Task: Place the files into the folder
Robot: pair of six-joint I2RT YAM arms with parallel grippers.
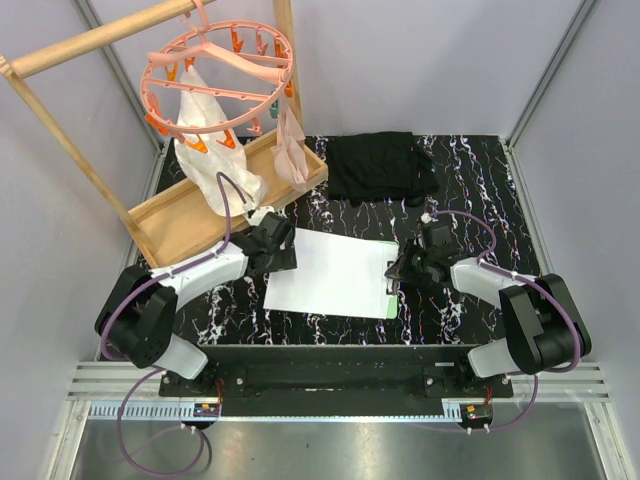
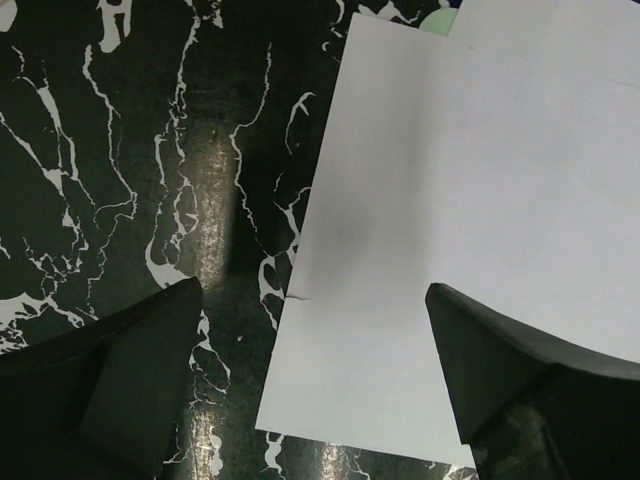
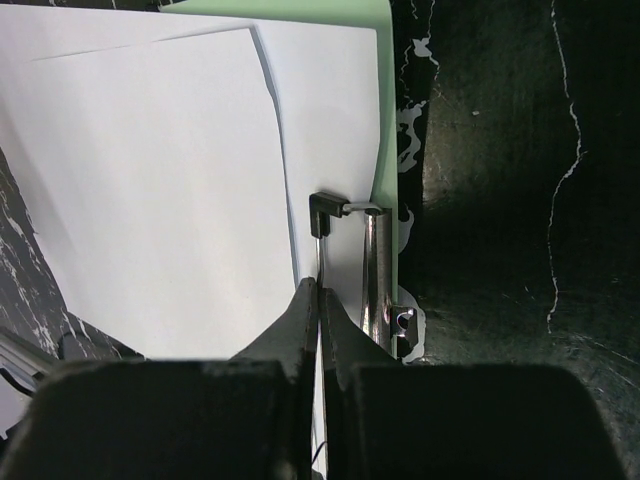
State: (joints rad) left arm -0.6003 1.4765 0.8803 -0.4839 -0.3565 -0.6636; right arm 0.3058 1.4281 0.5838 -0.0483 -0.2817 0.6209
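Observation:
The files, white sheets (image 1: 330, 272), lie stacked on the pale green folder (image 1: 391, 306) in the middle of the table; only the folder's right strip shows. My left gripper (image 1: 284, 250) is open at the sheets' left edge, and in the left wrist view its gripper (image 2: 315, 345) straddles a corner of the top sheet (image 2: 440, 220). My right gripper (image 1: 400, 272) is at the folder's right edge. In the right wrist view it (image 3: 319, 292) is shut on the thin wire lever of the clip (image 3: 372, 270), above the sheets (image 3: 150, 180) and green folder (image 3: 384, 120).
A folded black cloth (image 1: 380, 165) lies behind the folder. A wooden tray (image 1: 185, 220) sits at the back left under a pink peg hanger (image 1: 218, 75) with white garments (image 1: 210, 150) on a wooden rack. Walls close both sides.

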